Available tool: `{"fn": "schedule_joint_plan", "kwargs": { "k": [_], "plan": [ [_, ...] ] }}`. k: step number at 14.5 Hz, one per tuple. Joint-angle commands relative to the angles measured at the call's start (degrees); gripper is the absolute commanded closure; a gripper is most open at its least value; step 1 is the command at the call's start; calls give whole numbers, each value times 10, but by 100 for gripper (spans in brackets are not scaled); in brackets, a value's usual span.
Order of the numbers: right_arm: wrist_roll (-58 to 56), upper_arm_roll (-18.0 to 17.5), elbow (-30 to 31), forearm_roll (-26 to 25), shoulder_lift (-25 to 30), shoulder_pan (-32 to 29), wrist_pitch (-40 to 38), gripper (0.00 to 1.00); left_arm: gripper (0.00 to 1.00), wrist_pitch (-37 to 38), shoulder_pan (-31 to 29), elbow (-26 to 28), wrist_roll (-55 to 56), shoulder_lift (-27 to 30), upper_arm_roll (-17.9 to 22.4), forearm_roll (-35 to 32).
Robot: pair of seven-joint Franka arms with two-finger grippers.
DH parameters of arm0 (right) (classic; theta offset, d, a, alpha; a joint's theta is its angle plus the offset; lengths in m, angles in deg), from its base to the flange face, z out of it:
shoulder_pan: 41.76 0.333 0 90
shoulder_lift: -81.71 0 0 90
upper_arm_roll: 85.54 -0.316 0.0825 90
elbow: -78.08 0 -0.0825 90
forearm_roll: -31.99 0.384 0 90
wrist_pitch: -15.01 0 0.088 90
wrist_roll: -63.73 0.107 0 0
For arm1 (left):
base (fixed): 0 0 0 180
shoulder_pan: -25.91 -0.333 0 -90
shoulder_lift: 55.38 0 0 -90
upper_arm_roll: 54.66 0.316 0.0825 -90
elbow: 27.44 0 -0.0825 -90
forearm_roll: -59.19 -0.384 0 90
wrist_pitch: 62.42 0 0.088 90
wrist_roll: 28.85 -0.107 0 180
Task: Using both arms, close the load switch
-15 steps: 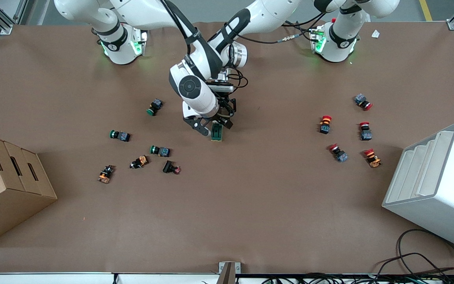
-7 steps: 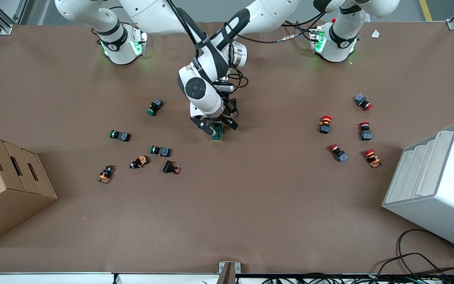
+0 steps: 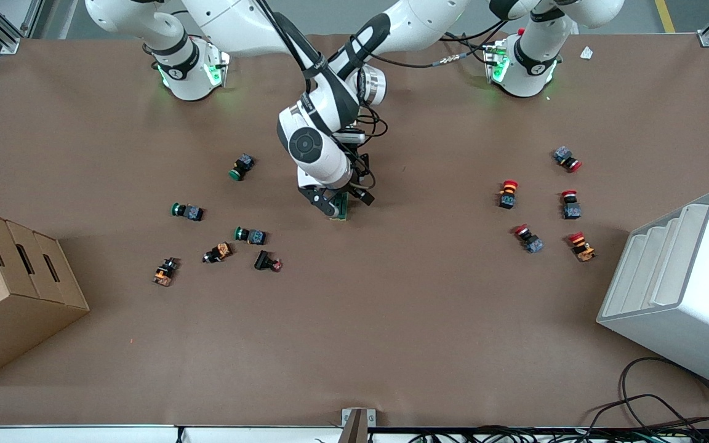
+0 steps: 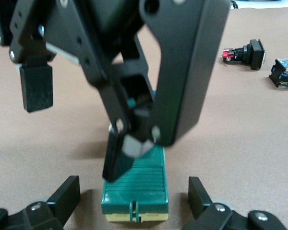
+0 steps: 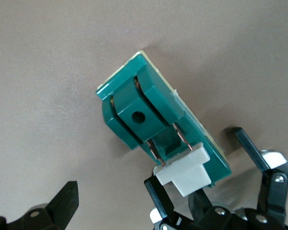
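A brown corrugated cardboard box (image 3: pixel 10 289) with three slots in its top lies at the right arm's end of the table; its inside cannot be seen. At the left arm's end stands a white stepped plastic bin (image 3: pixel 680 289), showing only its own bare tiers.

Between them, around mid-table, the dark-green rectangular load switch (image 3: pixel 343 209) lies flat, its white lever piece (image 5: pixel 185 175) at one end. The right gripper (image 3: pixel 337 202) is down over it, pincer wide, with one black fingertip (image 5: pixel 158 191) just beside the white lever (contact cannot be told) and the other well clear. The left gripper (image 4: pixel 134 196) is low at the switch's cream-edged end, also spread wide, a finger (image 4: pixel 67 191) on each side without touching; in the front view the right arm's wrist hides most of it.

Toward the right arm's end lie scattered small green-capped push-buttons (image 3: pixel 188 211), two orange-bodied ones (image 3: pixel 218 252) and a black one with a red tip (image 3: pixel 267 262). Five red-capped push-buttons (image 3: pixel 508 194) lie toward the left arm's end. None is near the switch.

The table (image 3: pixel 391 332) is covered in plain brown matting; black cables (image 3: pixel 668 406) loop at its near edge.
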Motion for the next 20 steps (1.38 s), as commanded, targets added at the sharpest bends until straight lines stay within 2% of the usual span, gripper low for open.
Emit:
{"fn": "schedule_joint_plan", "kwargs": {
  "k": [1, 4, 8, 14, 20],
  "plan": [
    [-9, 6, -27, -31, -7, -20, -6, 0, 1, 7, 1, -11, 7, -10, 0, -8],
    [-9, 6, -57, -41, -9, -36, -40, 0, 1, 7, 2, -11, 7, -10, 1, -8],
    [-12, 6, -58, -65, -11, -45, -40, 0, 1, 7, 1, -11, 7, -9, 1, -8],
    [-22, 6, -58, -66, -14, -49, -37, 0, 1, 7, 1, -14, 7, -10, 1, -8],
    [-19, 6, -91, -64, -51, -45, -25, 0, 0, 7, -1, -14, 7, -7, 1, -7]
  ]
}}
